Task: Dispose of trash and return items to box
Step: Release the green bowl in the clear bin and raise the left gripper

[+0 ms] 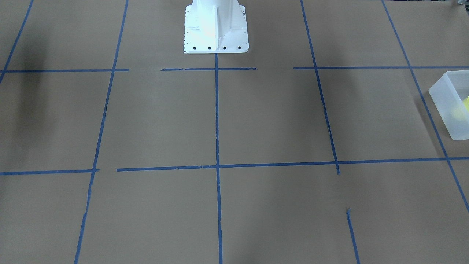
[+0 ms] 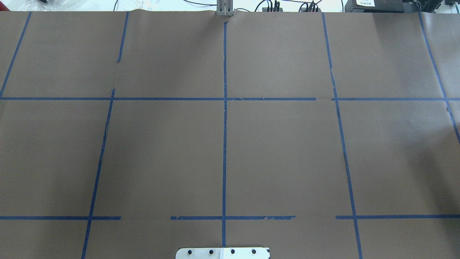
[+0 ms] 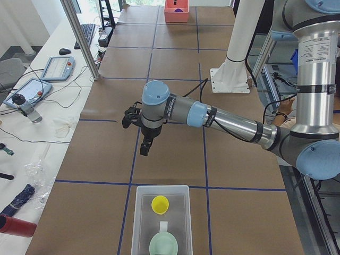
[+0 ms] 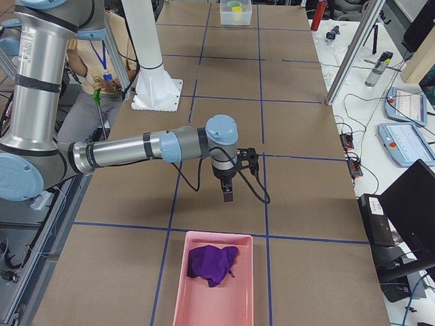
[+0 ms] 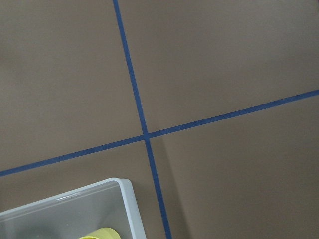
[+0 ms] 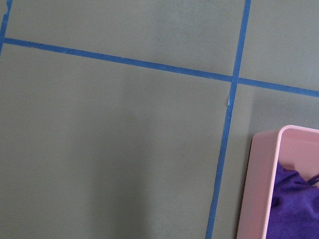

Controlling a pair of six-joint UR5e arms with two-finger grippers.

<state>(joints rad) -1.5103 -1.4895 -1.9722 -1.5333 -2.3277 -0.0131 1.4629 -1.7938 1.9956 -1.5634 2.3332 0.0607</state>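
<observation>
The yellow cup (image 3: 159, 204) stands upright inside the box (image 3: 136, 220), toward its far end in the left side view. The mint-green bowl (image 3: 163, 245) sits in the same box at the near end, apart from the cup. The box rests at the end of the table (image 2: 161, 154) on the robot's left.

At the opposite end, on the robot's right, the purple cloth (image 4: 213, 263) lies crumpled in a pink bin (image 4: 179, 278).

The left gripper (image 3: 144, 149) hangs above bare table near the box, holding nothing that shows. The right gripper (image 4: 228, 195) hangs likewise near the pink bin. Only the side views show them, so I cannot tell whether either claw is released or clenched.

Between the two bins only the blue tape (image 2: 224, 144) grid shows. Judging by this, both items are returned, the cloth is disposed of, and the task looks finished.
</observation>
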